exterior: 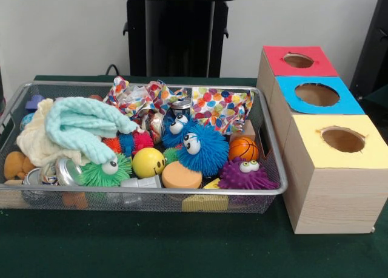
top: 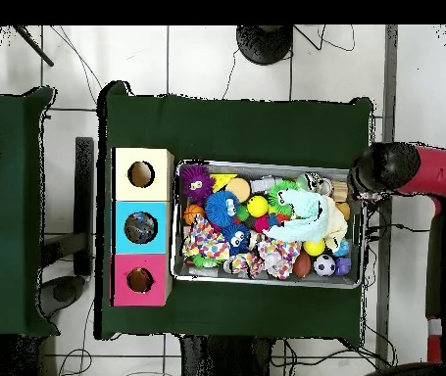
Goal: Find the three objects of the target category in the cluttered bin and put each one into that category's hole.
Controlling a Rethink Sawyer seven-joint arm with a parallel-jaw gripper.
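Looks like sorting has begun: the bin [exterior: 271,187] is packed with toys, and the yellow [exterior: 343,139] and red holes [exterior: 298,61] look empty, but the blue one has something in it. The arm [top: 418,169] sits beside the bin; can't tell the gripper's state.

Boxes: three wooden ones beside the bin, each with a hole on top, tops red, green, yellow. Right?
Not quite. The middle box's top is blue, not green; the front view shows it clearly, between the red top and the yellow top. The rest holds: three wooden boxes, each with a hole on top, beside the wire bin.
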